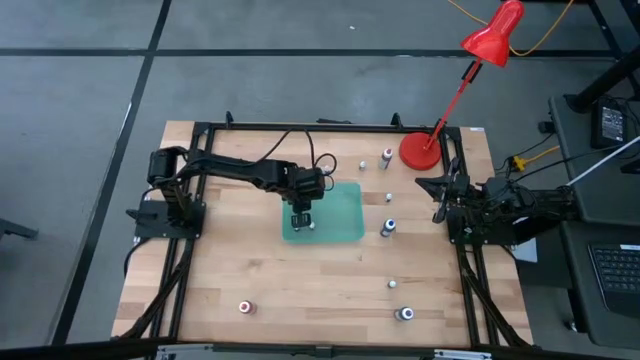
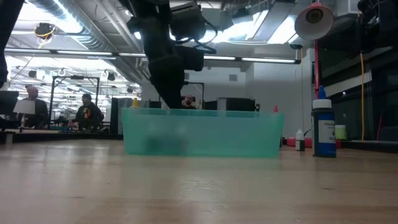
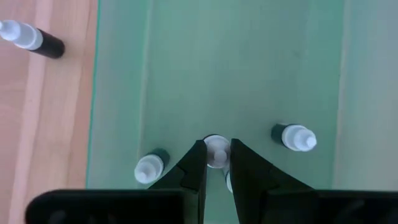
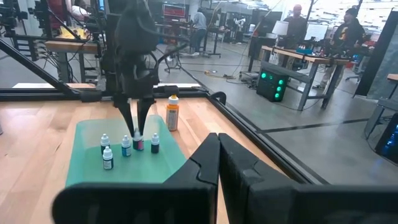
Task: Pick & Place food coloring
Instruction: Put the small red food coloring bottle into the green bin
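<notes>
The food coloring bottles are tiny, with whitish caps. Several stand in the green tray (image 1: 340, 215), seen in the right wrist view as bottles (image 4: 108, 157). Others stand scattered on the wooden table, such as a bottle (image 1: 387, 228) right of the tray and one (image 1: 244, 307) near the front left. My left gripper (image 1: 302, 222) reaches down into the tray's near left part and is shut on one bottle (image 3: 216, 151). My right gripper (image 4: 217, 152) is shut, parked at the table's right edge (image 1: 445, 195). My left gripper pinches a bottle by its whitish cap (image 3: 216, 144) between its two fingers (image 3: 198, 167), coming from above and pointing down. The bottle is upright, and its reddish body (image 4: 139, 145) sits level with the neighbouring bottles on the tray floor.
A red desk lamp (image 1: 423, 150) stands at the far right corner, its head leaning beyond the table. An orange bottle (image 4: 172, 113) stands just outside the tray. A dark bottle (image 3: 31, 40) stands on the wood beside the tray. A black frame borders the table.
</notes>
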Robot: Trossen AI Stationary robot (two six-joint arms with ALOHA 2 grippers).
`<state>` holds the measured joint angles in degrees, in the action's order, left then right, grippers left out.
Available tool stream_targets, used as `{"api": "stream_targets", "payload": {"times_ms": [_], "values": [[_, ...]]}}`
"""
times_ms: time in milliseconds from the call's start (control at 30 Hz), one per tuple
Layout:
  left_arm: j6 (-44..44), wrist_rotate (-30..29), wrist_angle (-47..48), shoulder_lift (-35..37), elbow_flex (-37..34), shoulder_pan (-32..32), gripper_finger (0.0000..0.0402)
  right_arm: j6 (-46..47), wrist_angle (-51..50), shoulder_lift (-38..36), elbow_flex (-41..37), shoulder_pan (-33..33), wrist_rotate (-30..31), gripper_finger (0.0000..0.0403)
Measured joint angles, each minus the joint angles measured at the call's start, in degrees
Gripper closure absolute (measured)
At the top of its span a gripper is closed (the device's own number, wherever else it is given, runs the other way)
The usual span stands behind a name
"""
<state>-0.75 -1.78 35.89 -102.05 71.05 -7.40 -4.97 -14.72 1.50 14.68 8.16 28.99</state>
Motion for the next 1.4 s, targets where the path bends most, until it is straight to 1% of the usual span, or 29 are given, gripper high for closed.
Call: {"api": "stream_targets", "payload": {"times_ms": [133, 400, 733, 1067, 1133, 1200, 1300, 1400], "values": [[-0.5, 0.0, -3.0, -0.2, -1.8, -0.2, 0.0358, 0.0, 0.0, 0.0, 0.0, 0.0, 0.0, 0.0391], [-0.9, 0.0, -4.3, -0.2, -3.2, -0.3, 0.0355, 0.0, 0.0, 0.0, 0.0, 0.0, 0.0, 0.0391], [-1.5, 0.0, -4.9, -0.2, -3.2, -0.3, 0.0324, 0.0, 0.0, 0.0, 0.0, 0.0, 0.0, 0.0391], [-2.1, -0.6, -4.9, -0.2, -3.2, -0.3, 0.0332, 0.0, 0.0, 0.0, 0.0, 0.0, -0.1, 0.0391], [-2.1, -1.1, -3.6, -0.1, -2.2, -0.3, 0.0330, 0.0, 0.0, 0.0, 0.0, 0.0, -0.1, 0.0391], [-1.7, -1.6, -2.0, 0.4, 0.4, -0.3, 0.0328, 0.0, 0.0, 0.0, 0.0, 0.0, -0.1, 0.0391], [-0.3, -3.2, 0.2, 1.6, 5.8, -0.3, 0.0324, 0.0, 0.1, 0.0, 0.0, 0.0, -0.2, 0.0391], [2.1, -6.3, 2.3, 2.0, 11.6, -0.7, 0.0321, 0.0, 0.2, 0.0, 0.0, 0.0, -0.2, 0.0391]]}}
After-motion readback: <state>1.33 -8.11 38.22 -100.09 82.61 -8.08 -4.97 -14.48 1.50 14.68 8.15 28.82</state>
